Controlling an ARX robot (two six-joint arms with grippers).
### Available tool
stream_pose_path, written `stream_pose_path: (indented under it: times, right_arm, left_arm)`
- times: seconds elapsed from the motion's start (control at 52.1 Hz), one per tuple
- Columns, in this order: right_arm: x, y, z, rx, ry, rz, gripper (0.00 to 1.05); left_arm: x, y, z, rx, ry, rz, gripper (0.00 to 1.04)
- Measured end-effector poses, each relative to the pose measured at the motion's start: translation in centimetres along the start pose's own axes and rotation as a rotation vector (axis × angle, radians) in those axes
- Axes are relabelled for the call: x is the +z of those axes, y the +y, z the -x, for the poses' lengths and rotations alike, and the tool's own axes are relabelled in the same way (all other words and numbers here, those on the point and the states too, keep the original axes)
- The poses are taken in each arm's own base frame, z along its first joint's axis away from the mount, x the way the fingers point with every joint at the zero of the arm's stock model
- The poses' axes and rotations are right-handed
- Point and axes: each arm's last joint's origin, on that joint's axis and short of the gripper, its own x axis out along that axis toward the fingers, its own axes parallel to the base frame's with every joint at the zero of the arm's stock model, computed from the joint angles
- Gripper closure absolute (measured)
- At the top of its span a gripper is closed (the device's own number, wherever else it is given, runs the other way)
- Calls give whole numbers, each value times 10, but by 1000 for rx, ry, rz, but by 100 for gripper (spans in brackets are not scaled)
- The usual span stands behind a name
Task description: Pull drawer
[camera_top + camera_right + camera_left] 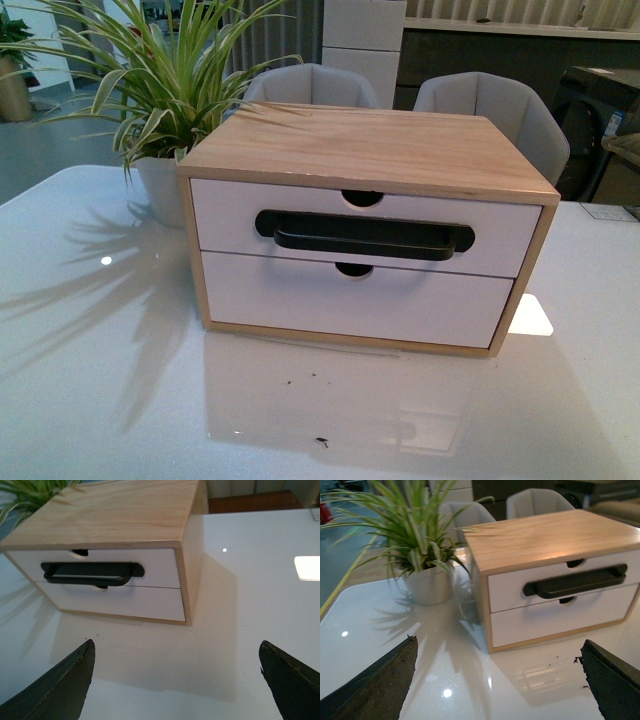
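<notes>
A light wooden chest (380, 150) stands on the white table (100, 400) with two white drawer fronts, both closed. The upper drawer (230, 215) has a half-round notch and a long black bar handle (365, 237); the same drawer (507, 587) and handle (575, 582) show in the left wrist view, and the drawer (160, 562) and handle (92, 573) in the right wrist view. The lower front (350, 300) has a notch and no handle. My left gripper (499, 680) and right gripper (177, 680) are open, empty, above the table short of the chest. Neither arm shows in the front view.
A striped green plant in a white pot (160, 185) stands close to the chest's left side. Two grey chairs (490, 105) sit behind the table. A white light reflection shows on the table by the chest's right side.
</notes>
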Motion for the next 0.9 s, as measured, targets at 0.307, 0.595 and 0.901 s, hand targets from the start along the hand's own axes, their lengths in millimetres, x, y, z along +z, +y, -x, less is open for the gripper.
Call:
stream_pose_path:
  times: [0.307, 0.595, 0.901]
  right_arm:
    - [35, 8, -48, 167, 196, 271, 9]
    - [53, 28, -108, 314, 311, 564, 9]
    - [49, 39, -154, 419, 371, 749, 9]
  left_arm:
    - [16, -27, -74, -410, 87, -254, 7]
    - [35, -51, -129, -705, 114, -506, 7]
    - [24, -64, -180, -791, 234, -785, 7]
